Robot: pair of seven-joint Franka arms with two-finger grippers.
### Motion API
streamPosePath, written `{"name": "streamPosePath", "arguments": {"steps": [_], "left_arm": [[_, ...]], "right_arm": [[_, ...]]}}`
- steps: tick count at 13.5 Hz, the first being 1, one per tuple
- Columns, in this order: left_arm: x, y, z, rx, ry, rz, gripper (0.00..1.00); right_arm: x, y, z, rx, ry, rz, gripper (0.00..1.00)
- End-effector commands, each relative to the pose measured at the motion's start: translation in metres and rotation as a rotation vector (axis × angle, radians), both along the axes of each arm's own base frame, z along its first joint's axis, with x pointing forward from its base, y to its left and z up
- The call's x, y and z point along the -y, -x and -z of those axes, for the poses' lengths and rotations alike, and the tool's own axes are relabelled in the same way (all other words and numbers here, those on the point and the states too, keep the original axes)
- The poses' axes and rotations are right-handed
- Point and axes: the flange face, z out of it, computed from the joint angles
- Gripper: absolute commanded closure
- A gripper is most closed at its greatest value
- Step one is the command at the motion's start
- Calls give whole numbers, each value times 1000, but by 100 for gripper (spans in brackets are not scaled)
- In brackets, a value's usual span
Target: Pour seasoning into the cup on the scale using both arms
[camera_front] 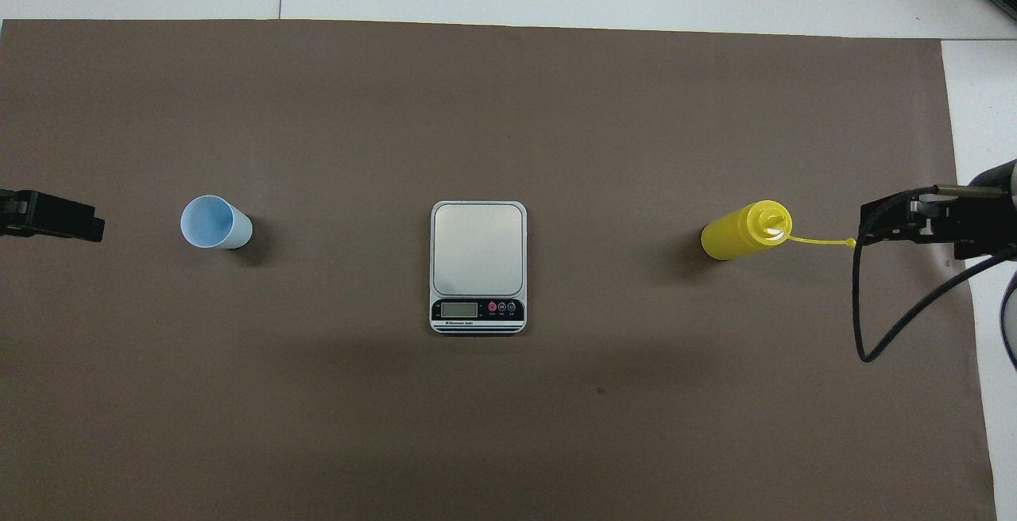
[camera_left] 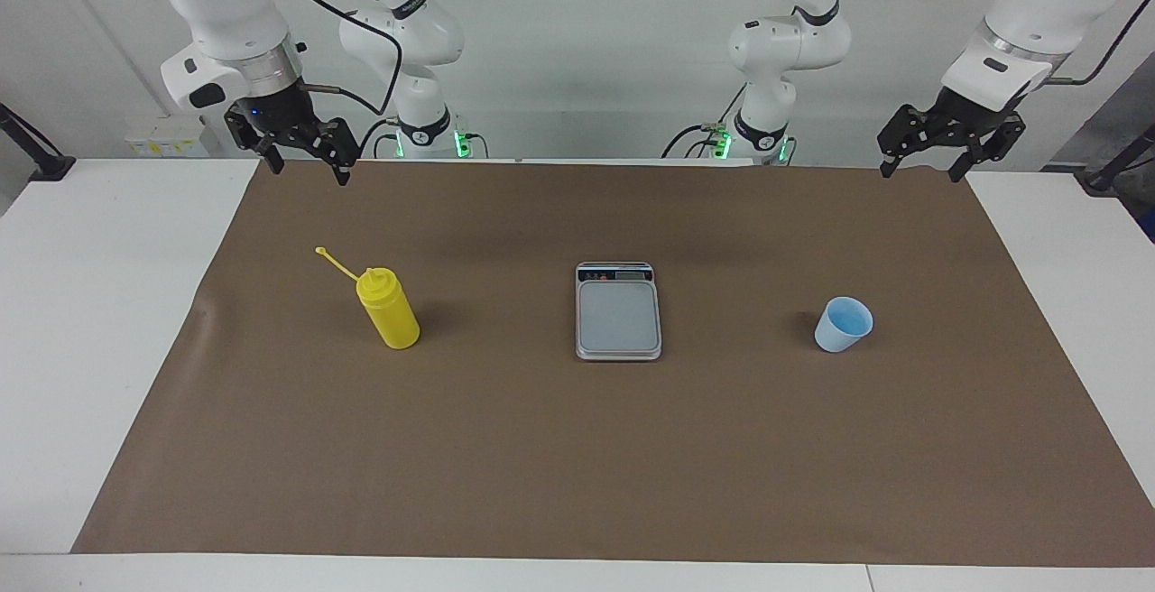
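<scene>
1. Right now both arms wait, lifted over the tabletop [camera_left: 126, 321], one at each end of the brown sheet [camera_left: 577, 466] that covers most of it.

2. The right hand [camera_left: 307, 163] hangs above the edge of the sheet at the right arm's end — its two black fingers are spread apart, with nothing between them. In the overhead view it [camera_front: 874, 223] shows only partly at the frame's edge, with a black cable looping beneath it.

3. The left hand [camera_left: 928, 168] hangs the same way at the left arm's end, fingers spread and holding nothing; only its tip [camera_front: 87, 223] reaches into the overhead view.

4. The scale [camera_left: 618, 310] lies flat in the middle of the sheet, its dark display strip along the edge nearest the robots. Its silver platform is bare.

5. The cup [camera_left: 844, 324] stands upright on the sheet toward the left arm's end, well apart from the scale and about level with it. It sits on the sheet — not on the scale — and looks empty inside.

6. The seasoning [camera_left: 388, 308], a yellow squeeze bottle, stands upright toward the right arm's end, also well apart from the scale. Its cap is off the nozzle and sticks out on its thin tether toward the right arm's end.

7. Cup, scale and bottle make a rough row across the sheet, none touching another.
</scene>
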Motion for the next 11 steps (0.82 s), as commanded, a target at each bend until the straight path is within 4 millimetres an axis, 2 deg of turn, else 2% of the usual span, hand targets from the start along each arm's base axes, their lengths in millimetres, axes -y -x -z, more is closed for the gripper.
{"name": "streamPosePath", "arguments": {"steps": [1, 6, 11], "left_arm": [[2, 7, -2, 11, -17, -4, 0], [8, 7, -2, 11, -15, 11, 0], [2, 6, 7, 21, -14, -48, 0]], "right_arm": [[1, 6, 0, 10, 7, 15, 0], [2, 5, 0, 9, 7, 17, 0], [2, 5, 0, 9, 7, 17, 0]]}}
